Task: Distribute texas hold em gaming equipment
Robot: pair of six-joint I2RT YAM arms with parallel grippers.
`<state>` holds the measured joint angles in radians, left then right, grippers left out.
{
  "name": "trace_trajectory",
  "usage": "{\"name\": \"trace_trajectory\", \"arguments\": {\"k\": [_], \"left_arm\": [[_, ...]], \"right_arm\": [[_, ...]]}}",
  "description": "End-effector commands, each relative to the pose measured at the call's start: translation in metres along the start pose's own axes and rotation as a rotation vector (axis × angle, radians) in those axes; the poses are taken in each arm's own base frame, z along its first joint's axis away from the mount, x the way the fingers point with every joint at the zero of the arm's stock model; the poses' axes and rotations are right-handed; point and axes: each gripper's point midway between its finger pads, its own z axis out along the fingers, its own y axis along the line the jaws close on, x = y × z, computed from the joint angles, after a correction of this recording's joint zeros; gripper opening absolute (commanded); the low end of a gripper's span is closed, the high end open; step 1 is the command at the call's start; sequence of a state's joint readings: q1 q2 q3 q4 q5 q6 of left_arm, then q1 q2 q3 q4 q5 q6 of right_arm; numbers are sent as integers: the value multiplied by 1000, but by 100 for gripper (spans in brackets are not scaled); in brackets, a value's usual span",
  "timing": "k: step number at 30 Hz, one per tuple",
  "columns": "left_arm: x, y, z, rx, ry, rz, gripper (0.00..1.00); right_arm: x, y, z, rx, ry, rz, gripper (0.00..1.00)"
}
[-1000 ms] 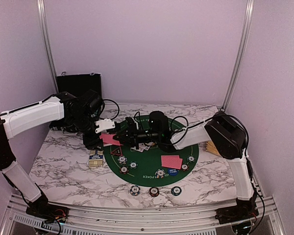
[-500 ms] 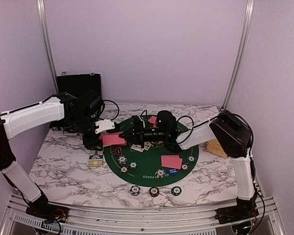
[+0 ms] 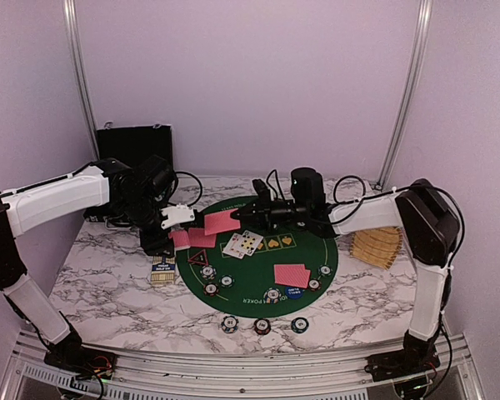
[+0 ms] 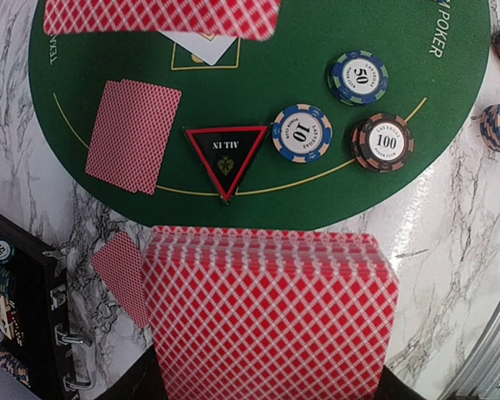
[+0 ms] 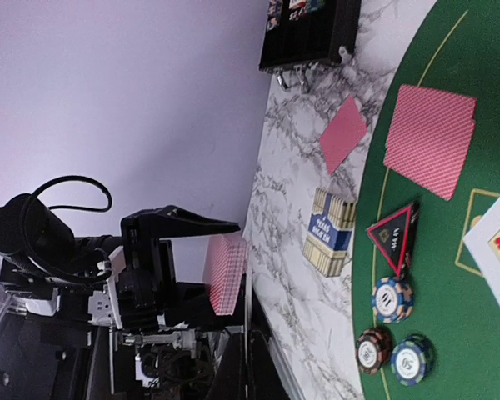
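The left gripper was clenched on the deck of red-backed cards at centre-left of the top view. The right gripper pinched a single card just beside it, over the green mat.

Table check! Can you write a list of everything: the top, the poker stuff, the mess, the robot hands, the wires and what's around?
surface: marble table with round green mat.
job's things: deck, single card, face-up cards, face-down pair, triangle, chips on mat and near edge.
clutter: card box, black case, wooden slats.
grippers: left gripper shut on deck; right gripper shut on single card.
cables: black cables looping over both arms.
surroundings: plain walls, metal posts.
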<state>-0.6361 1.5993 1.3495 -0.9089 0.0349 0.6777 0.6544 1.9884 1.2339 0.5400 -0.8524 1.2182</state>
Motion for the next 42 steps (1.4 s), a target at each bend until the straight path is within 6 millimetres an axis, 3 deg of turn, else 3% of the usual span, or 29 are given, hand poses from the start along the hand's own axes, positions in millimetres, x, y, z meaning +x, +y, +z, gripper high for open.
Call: {"name": "trace_trajectory", "arguments": {"k": [1, 7, 11, 16, 21, 33, 42], "left_arm": [[0, 3, -7, -22, -18, 3, 0], [0, 3, -8, -24, -20, 4, 0], [-2, 3, -8, -23, -25, 2, 0], [-2, 3, -10, -21, -30, -1, 0], [-2, 2, -11, -24, -32, 1, 0], [-4, 3, -11, -21, -36, -2, 0], [-3, 3, -11, -22, -32, -3, 0]], "right_arm": [[-24, -13, -22, 242, -28, -155, 0], [-65, -30, -50, 688, -71, -419, 0], [-80, -43, -59, 954, -58, -577, 0], [-84, -65, -54, 1303, 6, -792, 0], [-83, -75, -49, 1493, 36, -942, 0], [-69, -92, -28, 1723, 112, -1218, 0], [-56, -123, -16, 1685, 173, -1217, 0]]}}
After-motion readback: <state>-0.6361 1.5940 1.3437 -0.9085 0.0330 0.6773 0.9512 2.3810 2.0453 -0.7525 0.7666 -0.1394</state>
